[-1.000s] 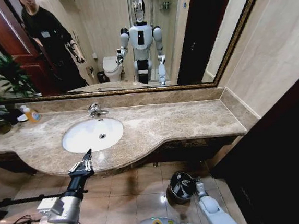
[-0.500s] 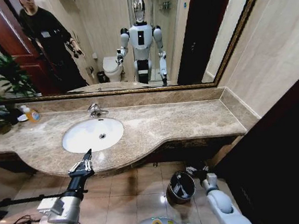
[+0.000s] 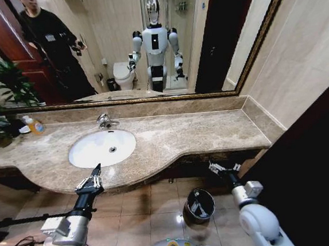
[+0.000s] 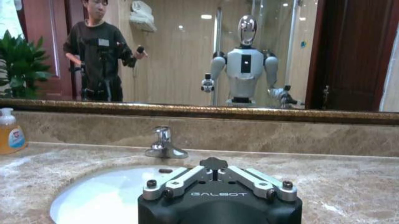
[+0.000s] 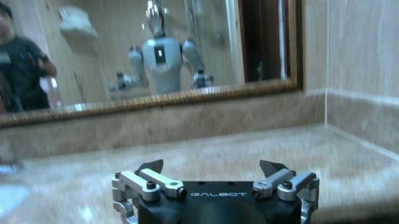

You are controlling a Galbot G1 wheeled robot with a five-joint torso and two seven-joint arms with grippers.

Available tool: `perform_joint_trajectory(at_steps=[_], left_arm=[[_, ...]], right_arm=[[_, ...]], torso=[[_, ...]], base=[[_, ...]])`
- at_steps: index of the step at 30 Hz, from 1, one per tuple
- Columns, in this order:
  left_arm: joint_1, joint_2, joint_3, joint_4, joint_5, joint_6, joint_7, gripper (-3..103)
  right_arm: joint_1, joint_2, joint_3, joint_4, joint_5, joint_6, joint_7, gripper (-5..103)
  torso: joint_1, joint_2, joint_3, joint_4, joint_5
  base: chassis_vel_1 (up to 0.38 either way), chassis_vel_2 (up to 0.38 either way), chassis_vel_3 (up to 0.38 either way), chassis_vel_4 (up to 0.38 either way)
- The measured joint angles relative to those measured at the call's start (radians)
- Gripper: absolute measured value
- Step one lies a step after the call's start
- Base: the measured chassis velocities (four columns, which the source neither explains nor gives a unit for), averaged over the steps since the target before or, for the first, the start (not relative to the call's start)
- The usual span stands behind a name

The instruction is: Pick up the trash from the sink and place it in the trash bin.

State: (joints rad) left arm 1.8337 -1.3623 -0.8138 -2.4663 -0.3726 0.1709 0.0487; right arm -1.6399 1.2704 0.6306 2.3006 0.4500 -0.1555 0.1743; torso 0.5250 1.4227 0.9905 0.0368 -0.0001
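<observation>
The white oval sink (image 3: 95,149) is set in the beige marble countertop (image 3: 200,132), under a chrome faucet (image 3: 105,121). Its basin looks bare, and the trash is out of view. My left gripper (image 3: 96,174) hovers at the counter's front edge just before the sink, shut with nothing in it; the left wrist view shows the left gripper (image 4: 214,164) facing the sink (image 4: 106,198) and the faucet (image 4: 163,144). My right gripper (image 3: 223,166) is open above counter height on the right, above and to the right of the trash bin (image 3: 187,212) on the floor. The right wrist view shows the right gripper (image 5: 210,167) spread and empty.
An orange soap bottle (image 3: 34,125) stands at the counter's back left beside a plant (image 3: 3,85). A large mirror (image 3: 145,38) behind the counter reflects me, a toilet and a person. A dark door or panel (image 3: 312,167) closes off the right. Cables (image 3: 14,245) lie on the tiled floor.
My right arm has lifted from beside the trash bin near the floor up to above counter height, swinging rightward. The left arm has not moved.
</observation>
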Motion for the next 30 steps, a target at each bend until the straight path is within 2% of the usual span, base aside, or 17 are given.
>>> perform_joint_trajectory(at_steps=[5,7,9,10,12,13,18,23,27,30], left_arm=[[0.000,0.000,0.000,0.000,0.000,0.000,0.000,0],[0.000,0.000,0.000,0.000,0.000,0.000,0.000,0],[0.000,0.000,0.000,0.000,0.000,0.000,0.000,0],[0.000,0.000,0.000,0.000,0.000,0.000,0.000,0],[0.000,0.000,0.000,0.000,0.000,0.000,0.000,0],[0.000,0.000,0.000,0.000,0.000,0.000,0.000,0],[0.000,0.000,0.000,0.000,0.000,0.000,0.000,0],[0.000,0.000,0.000,0.000,0.000,0.000,0.000,0],[0.000,0.000,0.000,0.000,0.000,0.000,0.000,0],[0.000,0.000,0.000,0.000,0.000,0.000,0.000,0]], right_arm=[[-0.033,-0.004,0.049,0.102,0.052,-0.026,0.001,100],[-0.056,-0.001,0.067,0.128,0.058,-0.027,-0.032,100],[-0.081,0.003,0.107,0.121,0.059,-0.001,-0.130,100],[-0.081,0.003,0.107,0.121,0.059,-0.001,-0.130,100],[-0.089,0.011,0.156,0.070,0.052,0.061,-0.236,100],[-0.090,0.015,0.173,0.047,0.051,0.088,-0.261,100],[-0.117,0.026,0.213,0.012,0.059,0.135,-0.284,100],[-0.173,0.053,0.224,0.023,0.012,0.163,-0.217,100],[-0.191,0.066,0.229,0.017,-0.022,0.207,-0.213,100],[-0.192,0.068,0.229,0.015,-0.025,0.212,-0.214,100]], torso=[[0.000,0.000,0.000,0.0000,0.0000],[0.000,0.000,0.000,-0.0001,-0.0001],[0.000,0.000,0.000,0.0000,0.0000],[0.000,0.000,0.000,0.0000,0.0000],[0.000,0.000,0.000,0.0000,0.0001],[0.000,0.000,0.000,0.0000,0.0002],[0.000,0.000,0.000,-0.0001,0.0003],[0.000,0.000,0.000,-0.0001,-0.0001],[0.000,0.000,0.000,-0.0001,0.0001],[0.000,0.000,0.000,-0.0001,0.0001]], base=[[0.000,0.000,0.000,0.000],[0.000,0.000,0.000,0.000],[0.000,0.000,0.000,0.000],[0.000,0.000,0.000,0.000],[0.000,0.000,0.000,0.000],[0.000,0.000,0.000,0.000],[0.000,0.000,0.000,0.000],[0.000,0.000,0.000,0.000],[0.000,0.000,0.000,0.000],[0.000,0.000,0.000,0.000]])
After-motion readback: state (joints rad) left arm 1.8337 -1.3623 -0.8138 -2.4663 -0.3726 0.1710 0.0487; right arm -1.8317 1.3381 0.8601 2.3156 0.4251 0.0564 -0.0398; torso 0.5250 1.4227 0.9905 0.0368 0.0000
